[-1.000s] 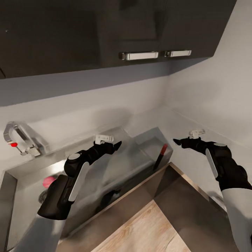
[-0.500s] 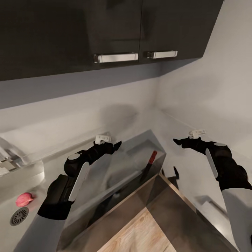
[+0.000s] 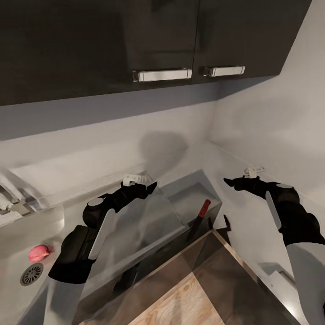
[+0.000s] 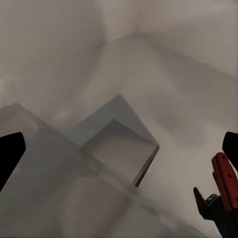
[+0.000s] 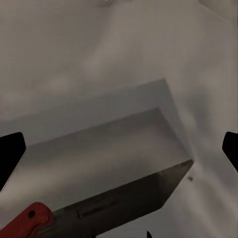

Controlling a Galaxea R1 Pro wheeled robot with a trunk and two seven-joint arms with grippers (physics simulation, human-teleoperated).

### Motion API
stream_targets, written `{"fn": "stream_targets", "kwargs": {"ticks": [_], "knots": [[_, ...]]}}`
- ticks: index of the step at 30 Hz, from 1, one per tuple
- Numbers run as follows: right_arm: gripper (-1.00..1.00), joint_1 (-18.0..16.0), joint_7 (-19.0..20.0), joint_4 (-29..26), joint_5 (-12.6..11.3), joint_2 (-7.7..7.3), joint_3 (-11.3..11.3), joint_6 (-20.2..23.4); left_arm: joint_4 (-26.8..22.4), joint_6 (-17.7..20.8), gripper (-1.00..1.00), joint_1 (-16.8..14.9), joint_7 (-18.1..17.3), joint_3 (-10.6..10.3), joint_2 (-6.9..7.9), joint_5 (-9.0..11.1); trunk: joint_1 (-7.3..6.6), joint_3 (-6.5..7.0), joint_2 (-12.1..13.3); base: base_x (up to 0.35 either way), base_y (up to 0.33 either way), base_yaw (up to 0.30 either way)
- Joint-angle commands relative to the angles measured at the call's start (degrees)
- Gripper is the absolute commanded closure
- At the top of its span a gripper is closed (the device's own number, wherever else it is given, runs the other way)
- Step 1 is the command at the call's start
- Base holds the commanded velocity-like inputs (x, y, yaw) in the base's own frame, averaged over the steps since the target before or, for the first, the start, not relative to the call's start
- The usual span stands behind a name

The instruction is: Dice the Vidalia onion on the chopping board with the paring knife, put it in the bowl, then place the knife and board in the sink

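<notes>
The pinkish Vidalia onion [image 3: 39, 253] lies in the steel sink [image 3: 18, 239] beside the round drain. The paring knife [image 3: 201, 215] stands nearly upright near the countertop's [image 3: 253, 216] corner, red handle up; the handle also shows in the left wrist view [image 4: 225, 179] and the right wrist view [image 5: 29, 219]. Behind it sits a pale, shallow, square-rimmed bowl [image 3: 194, 192], also seen as the bowl [image 4: 119, 144]. My left gripper [image 3: 146, 184] hovers open over the drainboard, left of the bowl. My right gripper [image 3: 230, 181] hovers open to the knife's right. The chopping board is out of view.
Dark wall cabinets [image 3: 135, 40] with chrome handles hang above the pale backsplash. The counter meets a wall corner at the back right. The metallic counter edge [image 3: 149, 271] runs diagonally, with dark cabinet fronts and pale wood floor [image 3: 189, 302] below. A small dark pointed thing [image 3: 226, 223] stands by the knife.
The head view has swung: the tap slid to the left edge and the onion and drain came into fuller view. Both arms keep the same pose, grippers open.
</notes>
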Motion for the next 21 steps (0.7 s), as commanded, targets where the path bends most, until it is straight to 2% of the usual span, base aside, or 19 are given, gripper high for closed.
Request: {"fn": "stream_targets", "kwargs": {"ticks": [1, 13, 21], "knots": [[-1.00, -0.05, 0.26, -0.13, 0.09, 0.00, -0.13, 0.33, -0.05, 0.33, -1.00, -0.05, -0.12, 0.00, -0.03, 0.14, 0.03, -0.11, -0.12, 0.000, 0.000, 0.005], [-1.00, -0.05, 0.24, -0.24, 0.13, 0.00, -0.24, 0.33, -0.05, 0.32, -1.00, -0.05, -0.13, 0.07, -0.03, 0.14, 0.03, -0.11, -0.12, 0.001, 0.000, 0.001], [-1.00, -0.05, 0.24, -0.24, 0.09, 0.00, -0.19, 0.33, -0.05, 0.32, -1.00, -0.05, -0.13, 0.07, -0.03, 0.14, 0.03, -0.11, -0.12, 0.077, -0.049, 0.000]]}}
